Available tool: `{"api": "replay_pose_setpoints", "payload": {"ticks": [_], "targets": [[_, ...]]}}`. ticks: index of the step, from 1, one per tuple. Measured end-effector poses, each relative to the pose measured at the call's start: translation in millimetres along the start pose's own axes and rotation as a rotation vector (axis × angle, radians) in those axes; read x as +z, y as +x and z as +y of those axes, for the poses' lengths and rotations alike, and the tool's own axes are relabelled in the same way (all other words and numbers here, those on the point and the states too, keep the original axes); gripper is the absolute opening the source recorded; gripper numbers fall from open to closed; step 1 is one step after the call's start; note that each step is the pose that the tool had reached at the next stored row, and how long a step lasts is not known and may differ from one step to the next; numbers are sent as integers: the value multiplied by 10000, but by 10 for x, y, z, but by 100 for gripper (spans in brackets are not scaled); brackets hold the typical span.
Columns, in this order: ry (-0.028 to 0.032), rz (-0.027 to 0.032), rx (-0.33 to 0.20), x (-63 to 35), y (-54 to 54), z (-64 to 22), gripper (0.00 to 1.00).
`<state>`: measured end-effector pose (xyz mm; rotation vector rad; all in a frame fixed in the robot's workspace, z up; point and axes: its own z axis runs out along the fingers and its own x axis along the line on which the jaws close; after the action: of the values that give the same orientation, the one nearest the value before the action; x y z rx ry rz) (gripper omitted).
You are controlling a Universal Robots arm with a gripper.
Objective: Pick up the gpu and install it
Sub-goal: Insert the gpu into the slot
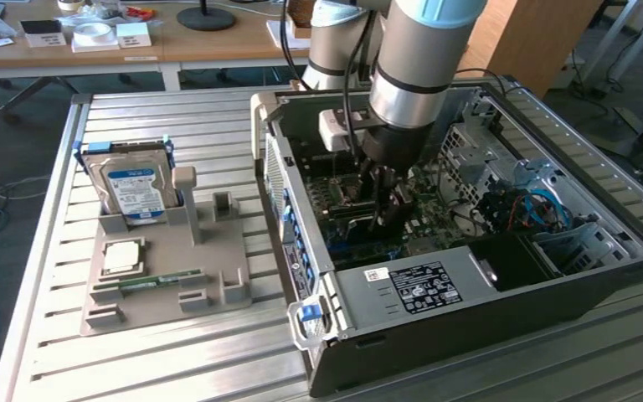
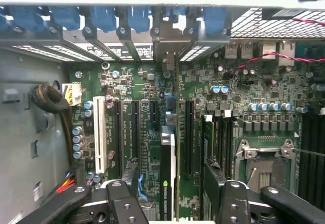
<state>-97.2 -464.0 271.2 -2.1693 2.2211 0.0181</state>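
Note:
The gpu (image 2: 167,176) is a thin black card with a green logo. It stands on edge in a motherboard slot inside the open computer case (image 1: 455,335). Its silver bracket (image 2: 164,49) lines up with the rear slot openings. My gripper (image 2: 171,183) straddles the card, and its black fingers (image 2: 130,176) stand apart from the card on either side, open and holding nothing. In the exterior view my gripper (image 1: 388,213) reaches straight down into the case over the motherboard (image 1: 350,213).
A grey fixture tray (image 1: 171,314) at the exterior view's left holds a silver hard drive (image 1: 134,188), a processor chip (image 1: 120,254) and a green memory stick (image 1: 148,283). Inside the case are the power supply (image 1: 417,289), a drive cage (image 1: 534,180) and the empty processor socket (image 2: 266,170).

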Motion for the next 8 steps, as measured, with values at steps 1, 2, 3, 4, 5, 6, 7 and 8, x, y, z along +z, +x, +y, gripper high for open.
{"api": "replay_pose_setpoints", "payload": {"ticks": [1, 2, 3, 4, 5, 6, 7, 8], "targets": [[0, 0, 0, -18, -1, 0, 64], [1, 0, 0, -39, -1, -1, 64], [1, 0, 0, -61, -2, -1, 64], [1, 1, -1, -86, -3, -2, 64], [1, 0, 0, -107, -4, -2, 64], [1, 1, 0, -127, -4, -2, 64], [2, 0, 0, -147, -5, -3, 64], [1, 1, 0, -167, -6, -3, 64]]}}
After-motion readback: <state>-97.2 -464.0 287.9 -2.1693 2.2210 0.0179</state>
